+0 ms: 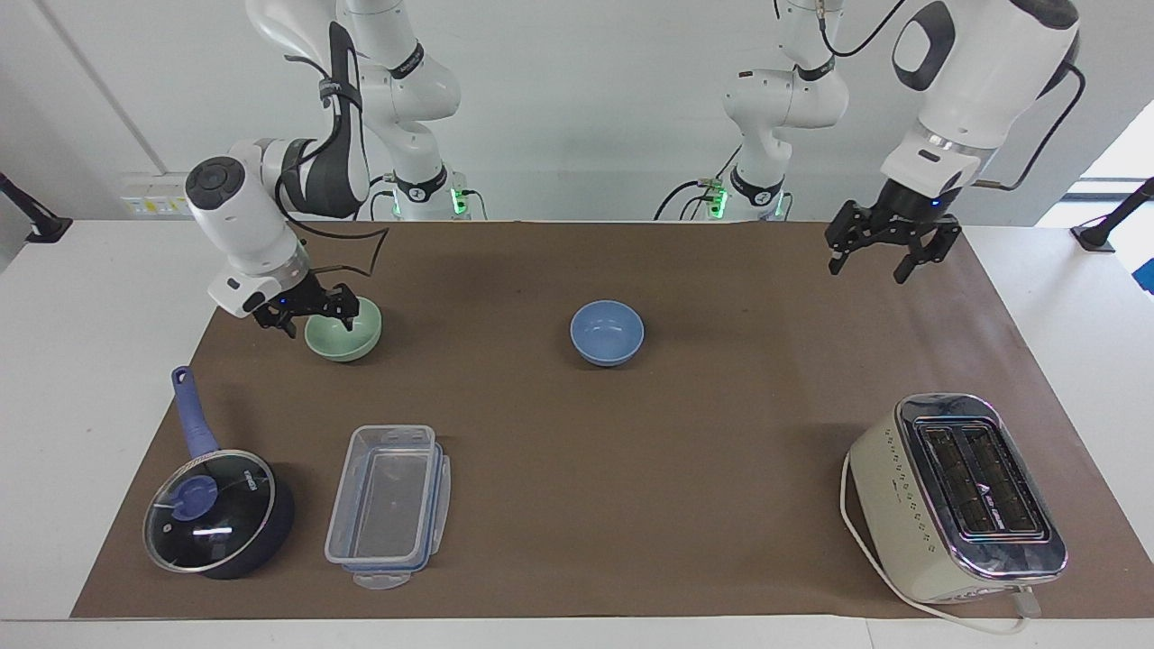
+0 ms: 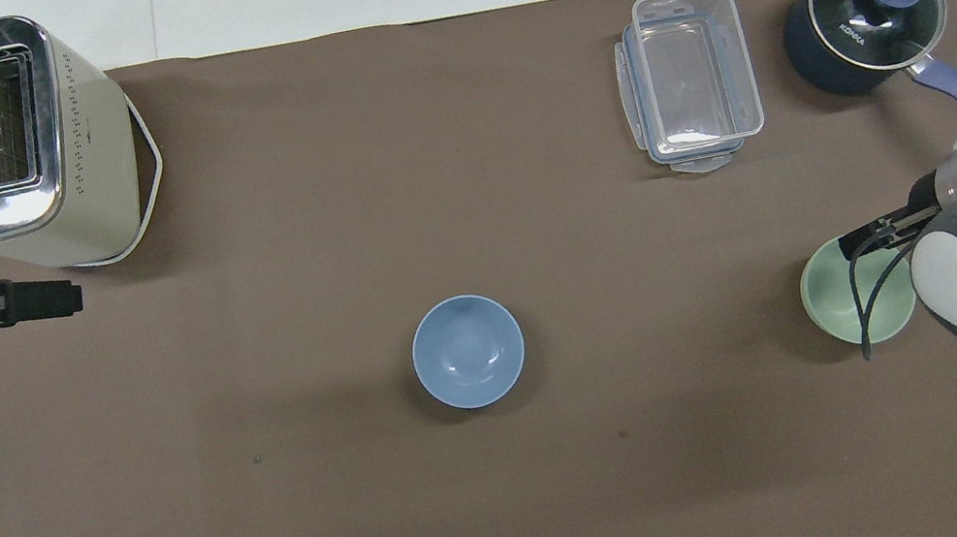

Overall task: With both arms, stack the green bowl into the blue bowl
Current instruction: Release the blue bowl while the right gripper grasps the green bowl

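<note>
My right gripper (image 1: 306, 315) hangs open at the green bowl's (image 1: 347, 333) rim at its end of the table; the blue bowl (image 1: 607, 332) sits mid-table, the open left gripper (image 1: 883, 252) raised well apart.

Right hand (image 1: 309, 312) lowered (fingers spread), left hand (image 1: 884, 253) raised, open

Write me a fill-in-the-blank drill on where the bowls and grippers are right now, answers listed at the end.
1. The right gripper is at the rim of the ____ bowl.
2. The blue bowl holds ____ inside it.
3. The left gripper, jaws open, hangs over the mat toward the end where the ____ stands.
4. The green bowl sits nearer to the robots than the lidded ____.

Answers: green; nothing; toaster; saucepan
</note>
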Available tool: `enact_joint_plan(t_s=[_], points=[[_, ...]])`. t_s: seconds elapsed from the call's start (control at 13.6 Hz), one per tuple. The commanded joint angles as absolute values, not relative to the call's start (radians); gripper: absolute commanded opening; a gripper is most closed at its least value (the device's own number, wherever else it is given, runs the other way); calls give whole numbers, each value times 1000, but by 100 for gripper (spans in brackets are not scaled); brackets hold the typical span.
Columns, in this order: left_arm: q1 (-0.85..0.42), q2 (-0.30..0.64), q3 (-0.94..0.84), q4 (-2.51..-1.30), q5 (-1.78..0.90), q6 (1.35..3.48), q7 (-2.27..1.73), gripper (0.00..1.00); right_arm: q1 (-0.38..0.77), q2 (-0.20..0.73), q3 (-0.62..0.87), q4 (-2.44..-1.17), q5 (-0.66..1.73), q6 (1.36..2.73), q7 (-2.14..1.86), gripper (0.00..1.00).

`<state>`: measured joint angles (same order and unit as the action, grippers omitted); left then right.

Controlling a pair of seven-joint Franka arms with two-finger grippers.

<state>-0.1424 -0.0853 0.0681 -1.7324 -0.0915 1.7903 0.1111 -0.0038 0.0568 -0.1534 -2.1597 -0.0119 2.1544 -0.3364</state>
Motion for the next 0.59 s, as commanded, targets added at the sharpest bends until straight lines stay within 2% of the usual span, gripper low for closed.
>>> enact_joint_plan(t_s=[0.0, 0.15, 0.37, 0.52], points=[[-89, 1, 55, -1570, -77, 1639, 176, 100, -61, 72, -146, -2207, 0, 2215, -445, 100], [-84, 23, 55, -1530, -78, 1580, 178, 100, -80, 69, -146, -2238, 2, 2217, -504, 100], [-77, 104, 61, -1390, -78, 1473, 179, 100, -94, 58, -146, -2269, 18, 2212, -552, 100], [-80, 89, 55, -1396, -83, 1470, 181, 100, -104, 45, -147, -2292, 18, 2210, -584, 100]])
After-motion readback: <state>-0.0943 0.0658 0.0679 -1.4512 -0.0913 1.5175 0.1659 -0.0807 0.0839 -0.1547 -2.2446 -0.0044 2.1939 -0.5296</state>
